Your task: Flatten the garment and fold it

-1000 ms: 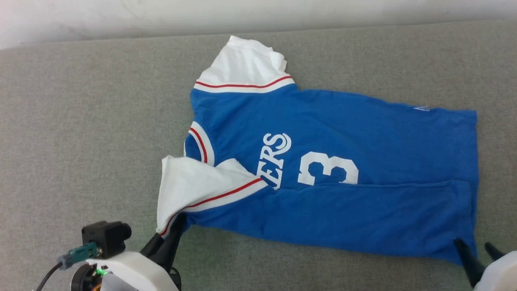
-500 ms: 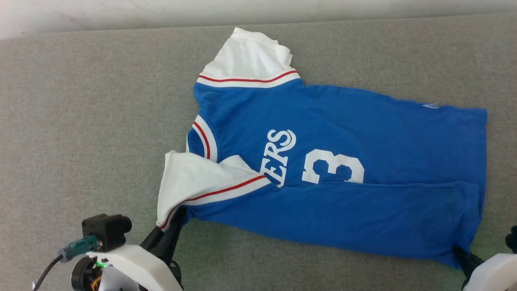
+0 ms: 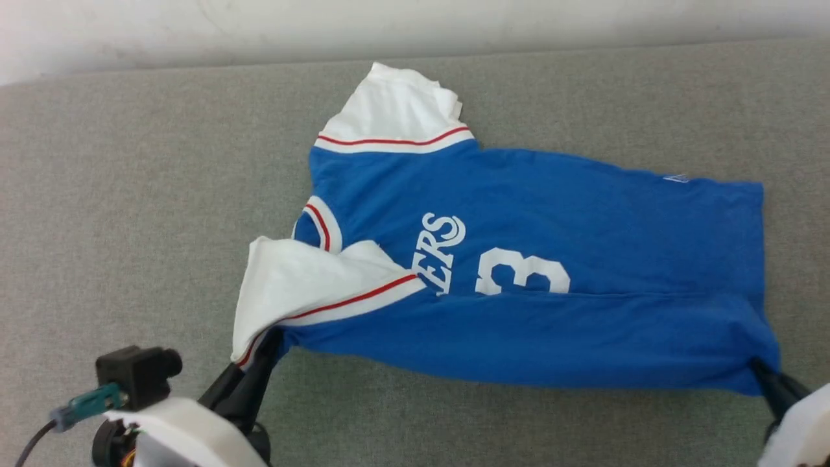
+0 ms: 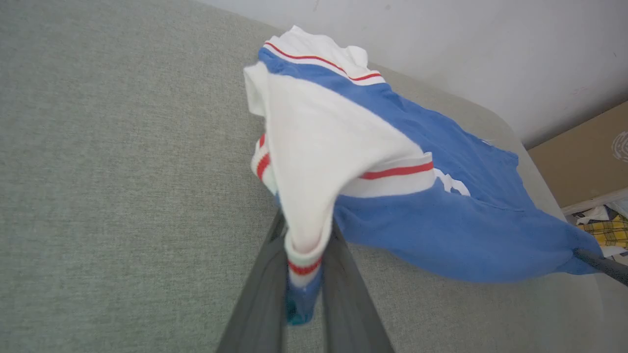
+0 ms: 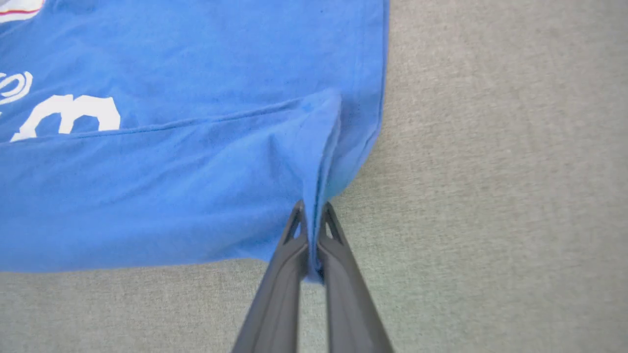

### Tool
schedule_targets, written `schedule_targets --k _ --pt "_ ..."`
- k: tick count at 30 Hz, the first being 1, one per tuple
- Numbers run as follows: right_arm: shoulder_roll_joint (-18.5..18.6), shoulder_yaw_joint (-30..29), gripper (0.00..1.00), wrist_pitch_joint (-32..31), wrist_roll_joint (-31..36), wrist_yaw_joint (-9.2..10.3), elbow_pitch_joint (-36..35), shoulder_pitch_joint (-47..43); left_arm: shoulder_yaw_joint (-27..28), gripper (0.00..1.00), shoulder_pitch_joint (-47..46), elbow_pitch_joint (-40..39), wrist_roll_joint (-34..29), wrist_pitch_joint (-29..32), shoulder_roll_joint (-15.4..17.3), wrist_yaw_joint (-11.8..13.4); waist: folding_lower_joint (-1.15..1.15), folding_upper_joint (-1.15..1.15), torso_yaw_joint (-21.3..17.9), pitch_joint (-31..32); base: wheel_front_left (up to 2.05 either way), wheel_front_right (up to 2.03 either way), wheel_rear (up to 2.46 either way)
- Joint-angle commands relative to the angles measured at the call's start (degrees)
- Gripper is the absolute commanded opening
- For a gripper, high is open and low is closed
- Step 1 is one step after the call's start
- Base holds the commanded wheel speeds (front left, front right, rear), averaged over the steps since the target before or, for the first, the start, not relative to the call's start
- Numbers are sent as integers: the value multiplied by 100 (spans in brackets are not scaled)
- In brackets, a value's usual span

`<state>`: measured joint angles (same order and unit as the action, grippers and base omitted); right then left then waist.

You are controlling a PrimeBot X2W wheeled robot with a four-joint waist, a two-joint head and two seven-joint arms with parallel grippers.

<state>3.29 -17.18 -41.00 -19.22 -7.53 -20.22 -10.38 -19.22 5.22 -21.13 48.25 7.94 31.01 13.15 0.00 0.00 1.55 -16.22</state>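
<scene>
Two grippers pinch the near edge of the blue jersey T-shirt (image 3: pixel 551 214), which lies sideways on a grey upholstered surface (image 3: pixel 130 194). The left gripper (image 3: pixel 264 347) is clamped on the white sleeve's striped edge, and the right gripper (image 5: pixel 310 211) is closed on the hem corner. The near flap covers the foot of the "3". A cardboard box (image 4: pixel 584 157) and loose clothes (image 4: pixel 606 228) sit beyond the surface, beside a white wall (image 3: pixel 389 26).

One blue garment (image 3: pixel 583 214) with two white sleeves, the far sleeve (image 3: pixel 392 104) and the near sleeve (image 3: pixel 298 288), one white numeral 3 (image 3: pixel 522 272) and one patch of lettering (image 3: pixel 441 250); two grippers, the left gripper (image 3: pixel 264 344) and the right gripper (image 5: pixel 311 211); one grey cushioned surface (image 3: pixel 130 194); one cardboard box (image 4: pixel 579 157).
</scene>
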Motion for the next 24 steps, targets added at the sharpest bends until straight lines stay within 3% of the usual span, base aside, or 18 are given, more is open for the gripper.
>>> schedule_targets --k 1,8,13,18,24 --pt "43 -55 0 -70 11 4 -106 35 68 0 125 -93 39 18 90 -9 0 0 -10 95 0 0 0" --pt "82 -333 0 -769 -160 4 -606 -407 -11 0 960 -647 122 401 512 135 0 0 33 283 0 0 0" --pt "28 -372 0 -1125 -240 4 -574 -852 -230 0 1394 -647 373 583 459 134 0 0 98 303 0 0 0" --pt "-9 -374 0 -1145 -165 4 -331 -1105 -433 0 1500 -333 737 749 275 -34 0 0 157 327 0 0 0" --pt "-28 -244 0 -750 -144 4 57 -1007 -512 0 1163 432 913 624 25 -461 0 0 225 382 0 0 0"
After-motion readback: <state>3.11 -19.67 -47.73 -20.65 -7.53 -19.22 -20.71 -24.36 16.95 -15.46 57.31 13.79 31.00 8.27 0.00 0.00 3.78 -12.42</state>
